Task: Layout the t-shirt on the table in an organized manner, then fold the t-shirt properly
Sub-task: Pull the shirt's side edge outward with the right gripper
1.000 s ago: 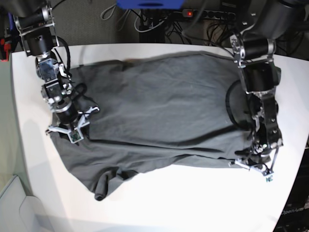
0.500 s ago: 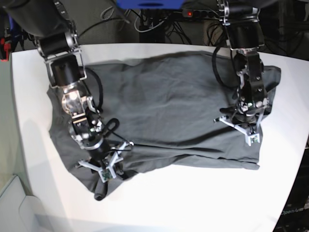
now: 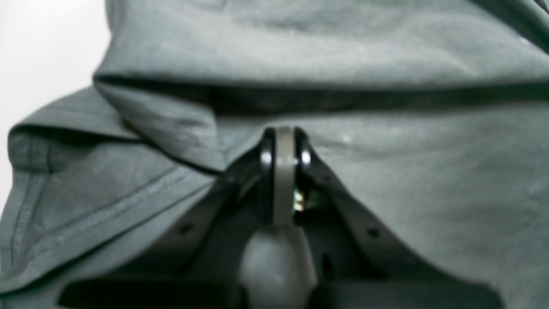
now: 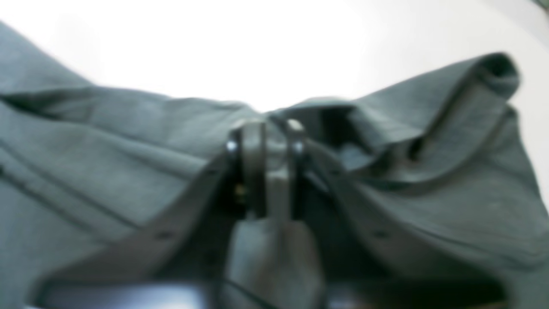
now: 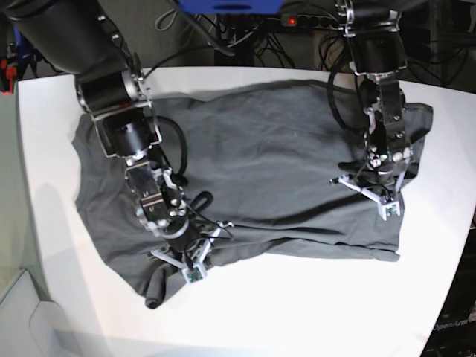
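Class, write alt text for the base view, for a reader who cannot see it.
A dark grey t-shirt lies spread but wrinkled on a white table. Both end effectors are down on it: the right end effector near a bunched sleeve, the left end effector near the opposite edge.

**Open margins around the cloth**

The smooth white worktop [image 5: 297, 312] lies bare along its near edge and left side, giving free passage. The dark charcoal-grey cloth t-shirt [image 5: 260, 156] covers the middle; its rumpled sleeve fold [image 5: 160, 286] bulges up at the near left corner. Cables [image 5: 245, 33] crowd behind the far edge.
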